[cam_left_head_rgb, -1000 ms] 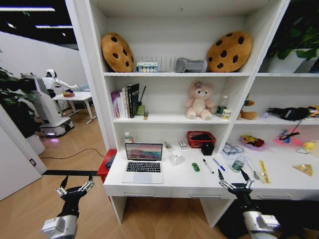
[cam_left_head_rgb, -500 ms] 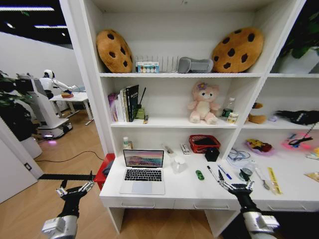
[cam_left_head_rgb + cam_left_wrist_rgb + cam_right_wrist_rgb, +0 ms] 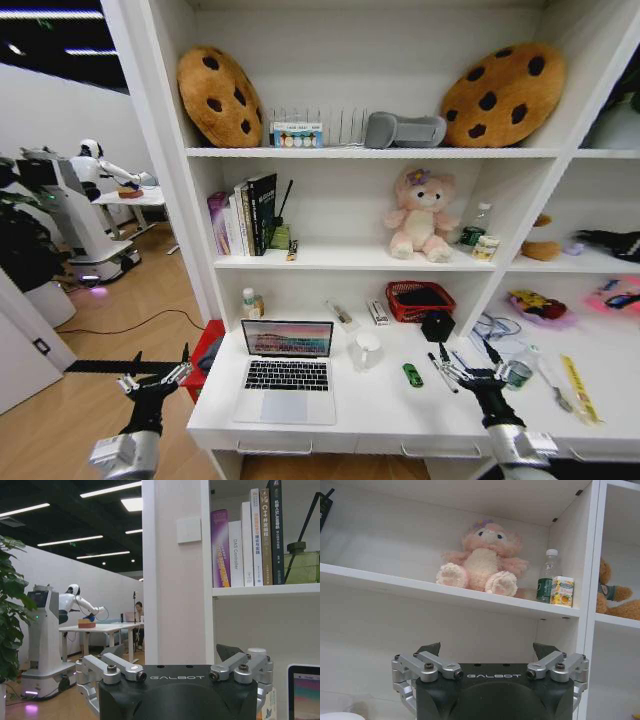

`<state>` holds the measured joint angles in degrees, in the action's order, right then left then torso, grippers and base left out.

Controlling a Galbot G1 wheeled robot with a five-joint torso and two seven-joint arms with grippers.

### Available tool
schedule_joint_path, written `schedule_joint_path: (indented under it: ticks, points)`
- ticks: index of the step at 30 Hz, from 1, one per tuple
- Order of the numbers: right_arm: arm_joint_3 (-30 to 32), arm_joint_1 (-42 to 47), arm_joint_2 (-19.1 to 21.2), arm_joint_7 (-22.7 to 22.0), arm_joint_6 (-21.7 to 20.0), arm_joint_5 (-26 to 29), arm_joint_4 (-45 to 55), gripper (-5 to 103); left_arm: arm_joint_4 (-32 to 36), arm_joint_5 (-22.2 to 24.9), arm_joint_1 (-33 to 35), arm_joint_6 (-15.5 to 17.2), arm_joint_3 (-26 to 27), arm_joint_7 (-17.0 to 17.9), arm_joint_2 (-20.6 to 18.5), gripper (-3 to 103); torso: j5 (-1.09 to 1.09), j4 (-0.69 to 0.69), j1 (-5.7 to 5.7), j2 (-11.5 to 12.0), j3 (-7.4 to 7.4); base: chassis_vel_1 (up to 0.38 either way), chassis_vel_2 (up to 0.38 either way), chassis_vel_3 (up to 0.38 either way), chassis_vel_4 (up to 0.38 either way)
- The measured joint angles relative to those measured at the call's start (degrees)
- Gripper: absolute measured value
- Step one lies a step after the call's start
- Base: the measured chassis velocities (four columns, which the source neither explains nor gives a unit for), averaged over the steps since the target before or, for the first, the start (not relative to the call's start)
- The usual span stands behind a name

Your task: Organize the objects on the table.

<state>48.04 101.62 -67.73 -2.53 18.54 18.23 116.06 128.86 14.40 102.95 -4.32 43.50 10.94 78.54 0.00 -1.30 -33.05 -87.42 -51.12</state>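
Note:
The white table [image 3: 370, 412] carries an open silver laptop [image 3: 288, 372] at its left end. To the laptop's right stand a white mug [image 3: 368, 350], a tiny green toy [image 3: 412, 375], black and blue pens [image 3: 437, 366], a small jar [image 3: 517, 373] and a yellow strip [image 3: 578, 388]. My left gripper [image 3: 152, 374] hangs open off the table's left end, over the floor. My right gripper [image 3: 467, 362] is open and empty, raised in front of the pens and jar. The left wrist view has the open left gripper [image 3: 172, 652] facing the shelf side. The right wrist view shows the open right gripper [image 3: 487, 649] under the plush shelf.
A red basket [image 3: 420, 298], a black cube [image 3: 437, 325] and a small bottle [image 3: 248, 302] stand at the table's back. Books [image 3: 245, 215] and a pink plush [image 3: 420, 215] fill the shelf above. A red box [image 3: 210, 345] sits by the table's left end. Another robot [image 3: 80, 200] stands far left.
The whole picture has shifted and grown: the camera has come closer to the table and shelves. Both grippers hold the same open pose in front of it.

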Motion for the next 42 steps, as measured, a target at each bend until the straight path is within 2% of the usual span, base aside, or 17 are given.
schedule_joint_path:
  ticks: [6,10,16,18,19,21,22,23,24,27,28,32,33,35,36,39,42]
  points:
    - [-0.3,0.1,-0.5,-0.4,0.1,0.2,0.4,100,0.0,-1.0,0.2,0.4,-0.1,-0.1,-0.1,100,0.01,0.00,-0.05,0.0,-0.02,-0.110,0.118,0.088,-0.098]
    - [-0.2,0.0,-0.8,-0.8,0.1,0.0,-0.2,100,0.0,-2.5,0.7,0.5,-0.2,-1.1,-0.8,86,0.00,0.00,-0.02,0.0,-0.01,-0.015,0.006,0.010,-0.015]
    - [-0.1,0.3,-1.8,-0.9,1.1,-0.4,-1.9,100,0.5,-3.0,1.8,0.8,-0.6,-2.9,-5.9,65,0.00,0.00,0.03,0.0,0.00,0.000,0.000,0.000,0.000]
    - [-0.6,0.0,-1.8,-0.9,1.6,-0.6,-3.0,100,1.2,-2.9,3.1,1.0,-0.3,-3.6,-11.6,53,0.00,-0.01,0.03,0.0,0.00,0.000,0.000,0.000,0.000]
    - [-0.6,0.0,-1.8,-0.9,1.6,-0.6,-3.0,100,1.2,-2.9,3.1,1.0,-0.3,-3.6,-11.6,53,0.00,-0.01,0.03,0.0,0.00,0.000,0.000,0.000,0.000]
    - [-0.8,-0.5,-1.8,-1.0,2.1,-0.6,-4.1,100,1.6,-1.9,4.4,1.7,-0.3,-3.9,-18.5,43,0.01,0.01,0.01,0.0,0.00,0.000,0.000,0.000,0.000]
    - [-0.8,-0.5,-1.8,-1.0,2.1,-0.6,-4.1,100,1.6,-1.9,4.4,1.7,-0.3,-3.9,-18.5,43,0.01,0.01,0.01,0.0,0.00,0.000,0.000,0.000,0.000]
    - [-0.8,-0.6,-2.1,-1.1,2.4,-0.5,-4.6,100,1.5,-0.7,4.6,2.3,-0.4,-3.9,-23.2,37,-0.03,0.02,0.00,0.0,0.00,0.000,0.000,0.000,0.000]
    - [-0.8,-0.6,-2.1,-1.1,2.4,-0.5,-4.6,100,1.5,-0.7,4.6,2.3,-0.4,-3.9,-23.2,37,-0.03,0.02,0.00,0.0,0.00,0.000,0.000,0.000,0.000]
    - [-0.8,-0.5,-2.6,-1.2,2.9,-0.6,-5.4,100,1.5,4.5,3.9,4.6,-0.4,-3.3,-35.4,21,-0.01,0.00,0.00,0.0,0.00,0.000,0.000,0.000,0.000]
    - [-0.8,-0.5,-2.6,-1.2,2.9,-0.6,-5.4,100,1.5,4.5,3.9,4.6,-0.4,-3.3,-35.4,21,-0.01,0.00,0.00,0.0,0.00,0.000,0.000,0.000,0.000]
    - [-0.8,-0.5,-3.3,-1.2,3.0,-1.2,-6.0,100,1.4,10.8,1.6,6.6,-0.2,-2.5,-46.3,5,-0.01,0.00,-0.01,0.0,0.00,0.000,0.000,0.000,0.000]
    - [-0.8,-0.5,-3.3,-1.2,3.0,-1.2,-6.0,100,1.4,10.8,1.6,6.6,-0.2,-2.5,-46.3,5,-0.01,0.00,-0.01,0.0,0.00,0.000,0.000,0.000,0.000]
    - [-0.8,-0.5,-3.7,-1.4,3.1,-1.7,-6.2,100,1.1,15.0,0.0,7.5,0.0,-2.1,-52.7,0,-0.01,0.00,-0.01,0.0,-0.01,0.000,0.000,0.000,0.000]
    - [-0.8,-0.5,-3.7,-1.4,3.1,-1.7,-6.2,100,1.1,15.0,0.0,7.5,0.0,-2.1,-52.7,0,-0.01,0.00,-0.01,0.0,-0.01,0.000,0.000,0.000,0.000]
    - [-1.0,-0.7,-4.2,-1.6,3.0,-2.4,-6.2,100,1.0,17.5,-0.4,7.6,-0.3,-2.2,-59.6,0,0.00,0.00,-0.01,0.0,-0.01,0.000,0.000,0.000,0.000]
    - [-1.1,-0.8,-4.5,-1.6,2.9,-2.7,-6.2,100,1.0,18.3,-0.4,7.6,-0.5,-2.3,-62.0,0,0.00,0.00,-0.01,0.0,-0.01,0.000,0.000,0.000,0.000]
